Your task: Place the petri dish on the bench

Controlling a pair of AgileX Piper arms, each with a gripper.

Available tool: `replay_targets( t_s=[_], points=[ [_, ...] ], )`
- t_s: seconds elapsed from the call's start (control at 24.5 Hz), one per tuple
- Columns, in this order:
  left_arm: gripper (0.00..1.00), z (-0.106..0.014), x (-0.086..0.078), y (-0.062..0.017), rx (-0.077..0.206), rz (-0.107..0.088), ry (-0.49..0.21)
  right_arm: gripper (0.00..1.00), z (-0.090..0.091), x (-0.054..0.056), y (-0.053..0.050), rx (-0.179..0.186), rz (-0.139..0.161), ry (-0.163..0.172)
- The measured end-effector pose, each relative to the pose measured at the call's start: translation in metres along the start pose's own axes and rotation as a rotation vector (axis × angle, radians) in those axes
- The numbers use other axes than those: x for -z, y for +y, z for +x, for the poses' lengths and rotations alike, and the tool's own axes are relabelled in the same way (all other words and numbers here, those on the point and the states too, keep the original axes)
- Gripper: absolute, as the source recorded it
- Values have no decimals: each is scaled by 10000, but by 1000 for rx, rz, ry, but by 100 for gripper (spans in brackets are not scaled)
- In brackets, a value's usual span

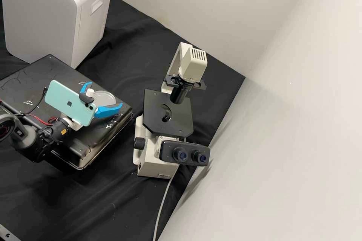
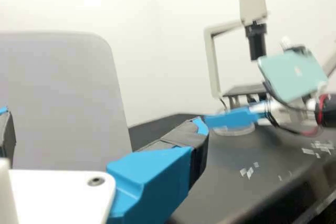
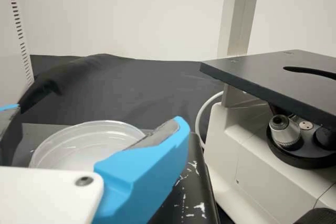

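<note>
The high camera looks down at a slant on the table [image 1: 113,203], with the microscope [image 1: 166,135] mid-frame. The left wrist camera sits low and faces across the tray [image 2: 273,166] toward the distant microscope. The right wrist camera sits close beside its stage [image 3: 273,80]. All three views share the microscope and the dish [image 1: 103,98].

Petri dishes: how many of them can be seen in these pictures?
1. The petri dish rests on the flat dark case, at the right gripper, to the left of the microscope in the high view. More could be hidden behind the white appliance.
</note>
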Motion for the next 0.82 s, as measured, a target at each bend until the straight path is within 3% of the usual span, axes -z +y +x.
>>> replay_targets(
  t_s=[0.16,0.24,0.41,0.57,0.82],
  points=[
    [100,-28,2,79,-47,0,14,100,1,15,-14,-9,0,-9],
    [100,-41,0,115,-70,-7,23,100,-7,11,-20,-34,12,-38],
    [100,-59,12,157,-97,-77,31,100,-50,15,-70,-35,27,-55],
    [100,-59,13,157,-97,-78,33,100,-81,11,-74,-32,34,-59],
    [100,-59,13,157,-97,-78,33,100,-136,5,-35,-46,101,-62]
  ],
)
